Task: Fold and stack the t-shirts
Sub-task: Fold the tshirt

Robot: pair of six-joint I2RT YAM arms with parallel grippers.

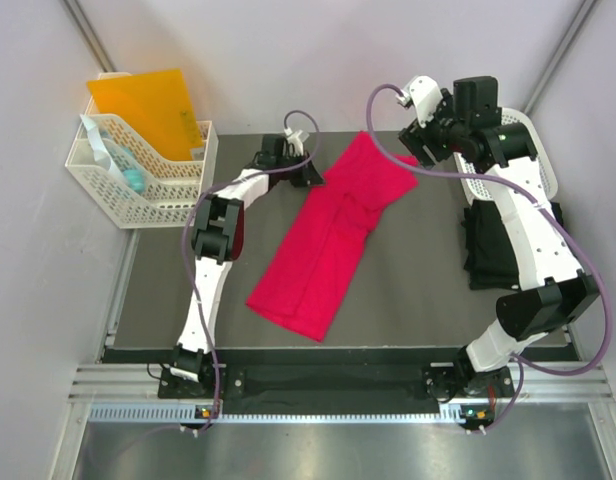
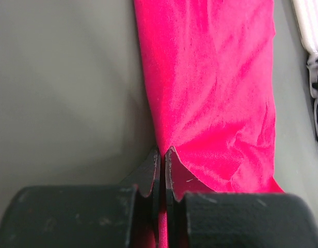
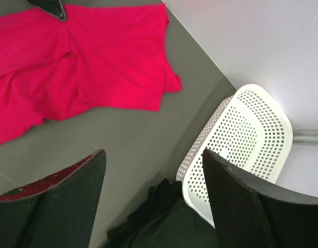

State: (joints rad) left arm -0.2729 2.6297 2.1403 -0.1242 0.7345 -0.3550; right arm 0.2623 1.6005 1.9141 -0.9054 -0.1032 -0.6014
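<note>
Lattice basket (image 1: pixel 138 185): we see it at 10 o'clock of the top view, on the dark surface (image 1: pixel 408 290), with an orange folder (image 1: pixel 143 100) standing in it.

Left end effector (image 1: pixel 306 170): clenched. In its wrist view we see the two tips pressed together on the edge of the red cloth, low over the surface.

Red t-shirt (image 1: pixel 328 235): it lies as a long, partly folded band across the middle, running from 1 o'clock down to 7 o'clock. It is wrinkled near the far end, and the left arm pinches its 11 o'clock edge.

Right end effector (image 3: pixel 154 155): released, jaws wide apart with nothing between them, hanging above the band's 1 o'clock end.

Black t-shirt (image 1: pixel 488 245): it sits crumpled at 3 o'clock, partly under the right arm, and we think it touches the perforated basket (image 3: pixel 247 139), though the overlap is hard to read.

Risk, slip: the pinch takes only a thin edge, so we judge a quick lift could pull the cloth free.

Risk, skew: with one corner held and the other side loose, a pull would likely drag the band askew and undo the fold.

Risk, layers: we cannot tell how many layers are caught, and a single layer would open the fold.
</note>
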